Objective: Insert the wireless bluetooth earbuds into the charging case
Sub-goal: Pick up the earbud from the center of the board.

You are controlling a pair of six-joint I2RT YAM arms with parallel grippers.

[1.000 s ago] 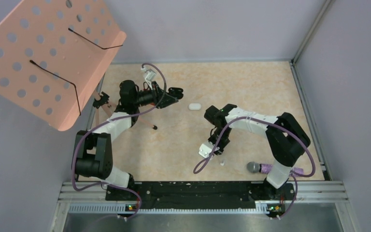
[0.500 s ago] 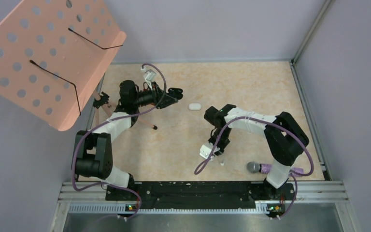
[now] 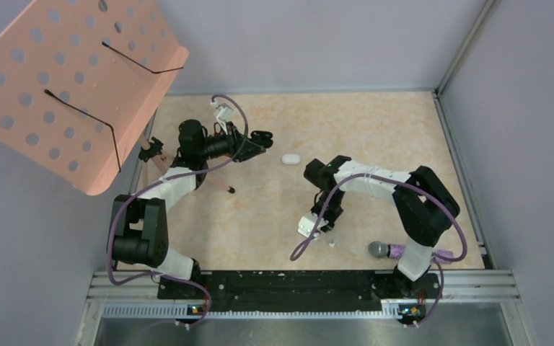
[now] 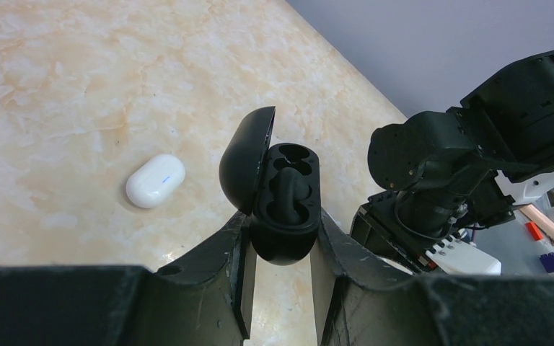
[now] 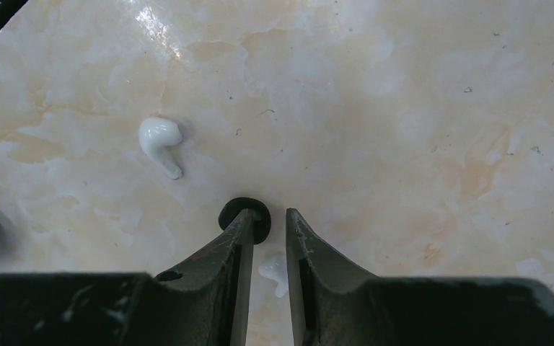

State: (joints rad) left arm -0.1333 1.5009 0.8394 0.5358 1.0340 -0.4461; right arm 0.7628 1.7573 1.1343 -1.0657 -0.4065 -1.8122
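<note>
My left gripper (image 4: 285,220) is shut on an open black charging case (image 4: 281,180) and holds it above the table, lid up. One dark earbud (image 4: 291,193) seems to sit in it. In the top view this gripper (image 3: 260,137) is at the back left. My right gripper (image 5: 268,216) points down at the table with its jaws a narrow gap apart. A black earbud (image 5: 225,214) lies at its left fingertip, clear of the right finger. A white earbud (image 5: 274,270) lies between the fingers, another (image 5: 160,144) to the left. In the top view this gripper (image 3: 324,227) is at the near middle.
A closed white case (image 3: 291,158) lies mid-table and shows in the left wrist view (image 4: 156,180). A purple microphone (image 3: 386,250) lies by the right arm's base. A pink perforated stand (image 3: 72,79) overhangs the back left corner.
The right wrist has hardly moved. The left arm and its case have not moved.
</note>
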